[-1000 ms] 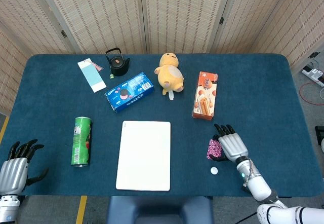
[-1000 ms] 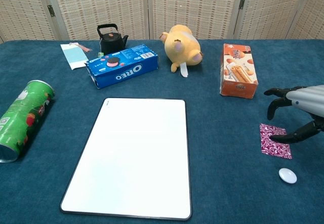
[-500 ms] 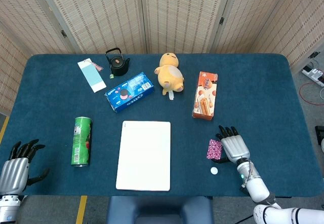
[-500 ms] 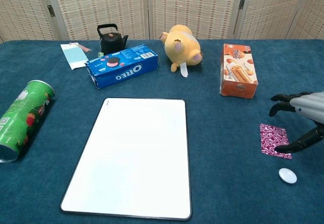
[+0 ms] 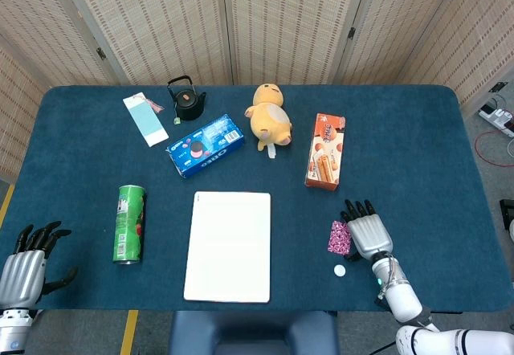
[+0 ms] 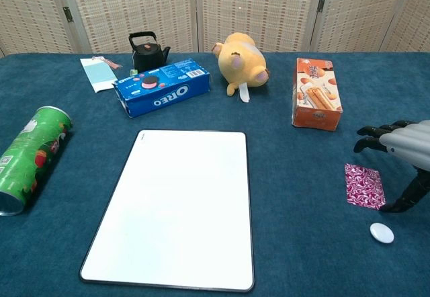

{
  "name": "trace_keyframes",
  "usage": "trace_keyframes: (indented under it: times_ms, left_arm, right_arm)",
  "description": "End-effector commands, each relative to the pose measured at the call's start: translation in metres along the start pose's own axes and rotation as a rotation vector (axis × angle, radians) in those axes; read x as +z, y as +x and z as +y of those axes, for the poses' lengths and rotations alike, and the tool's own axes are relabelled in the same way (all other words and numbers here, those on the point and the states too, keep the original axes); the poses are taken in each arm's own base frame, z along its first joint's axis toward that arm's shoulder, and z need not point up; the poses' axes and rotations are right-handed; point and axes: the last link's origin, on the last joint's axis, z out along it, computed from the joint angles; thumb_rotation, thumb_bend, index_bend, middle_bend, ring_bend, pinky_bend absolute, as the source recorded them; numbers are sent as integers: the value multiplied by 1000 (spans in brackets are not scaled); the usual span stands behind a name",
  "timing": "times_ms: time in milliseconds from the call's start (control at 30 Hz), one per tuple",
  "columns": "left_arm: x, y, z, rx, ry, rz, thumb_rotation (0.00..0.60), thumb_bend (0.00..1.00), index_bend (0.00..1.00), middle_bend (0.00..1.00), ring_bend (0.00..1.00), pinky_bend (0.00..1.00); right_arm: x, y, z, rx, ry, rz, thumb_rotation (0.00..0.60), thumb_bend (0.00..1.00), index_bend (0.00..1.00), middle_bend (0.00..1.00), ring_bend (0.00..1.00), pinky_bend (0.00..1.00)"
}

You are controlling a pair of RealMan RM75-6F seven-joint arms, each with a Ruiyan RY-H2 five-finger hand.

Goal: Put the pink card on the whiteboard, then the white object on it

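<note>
The whiteboard lay flat near the front edge of the blue desk, with nothing on it. The pink card lay on the desk to the right of the whiteboard, well apart from it, and the white object, a small round thing, lay on the desk just in front of the card. The right hand was just beside the card on its right side; its fingers were spread and curved down and held nothing. In the chest view the thumb pointed down at the right edge of the card, but I cannot tell if it touched the card or the desk. The left hand was at the front left corner of the desk, far from the task things, with the fingers spread and nothing in them. A green can lay on its side to the left of the whiteboard. Behind the whiteboard lay a blue Oreo box, and behind this box stood a black kettle with a light blue card on its left. A yellow plush toy lay near the back middle, and an orange snack box lay to the right of it, behind the pink card.
</note>
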Motion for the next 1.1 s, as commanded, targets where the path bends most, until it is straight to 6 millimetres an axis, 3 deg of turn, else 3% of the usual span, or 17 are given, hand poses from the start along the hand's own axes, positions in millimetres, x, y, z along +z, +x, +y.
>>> trace_keyframes:
  times_ms: [33, 267, 900, 1100]
  left_arm:
    - [0, -1, 1, 0, -2, -2, 600, 296, 278, 169, 181, 0]
    - [1, 0, 0, 2, 0, 0, 600, 297, 279, 169, 181, 0]
    - [1, -2, -2, 4, 4, -6, 600, 296, 278, 169, 181, 0]
    - [1, -2, -3, 2, 6, -7, 600, 296, 278, 169, 181, 0]
  right_arm:
    - [1, 0, -3, 6, 1, 2, 418, 151, 133, 0, 0, 0]
    - [3, 4, -12, 76, 4, -14, 417, 151, 133, 0, 0, 0]
    - [7, 6, -6, 151, -30, -105, 417, 152, 135, 0, 0, 0]
    - [7, 6, -7, 154, -32, -103, 419, 153, 182, 0, 0, 0]
